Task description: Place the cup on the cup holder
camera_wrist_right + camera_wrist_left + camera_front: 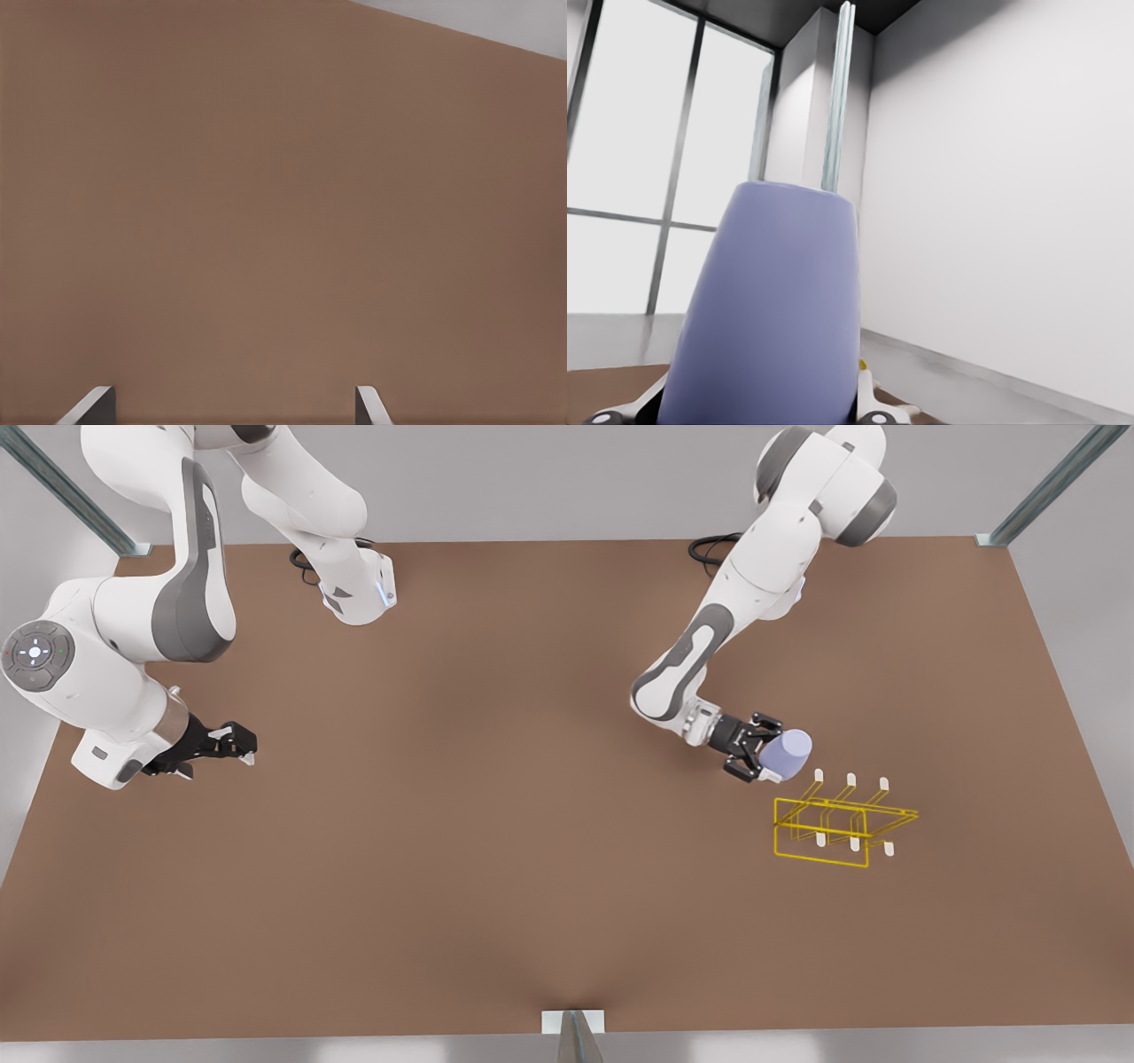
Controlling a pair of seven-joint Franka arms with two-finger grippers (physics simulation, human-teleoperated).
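Lavender cup (788, 754), clamped in my left gripper (764, 763), nears the cup holder (842, 824), needing peg alignment; my right gripper (237, 746) waits, fingers apart.

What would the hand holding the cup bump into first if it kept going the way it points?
Probably the cup holder: the left hand, shut on the cup, points toward its near white-tipped pegs. Depth is unclear, so it could pass above them.
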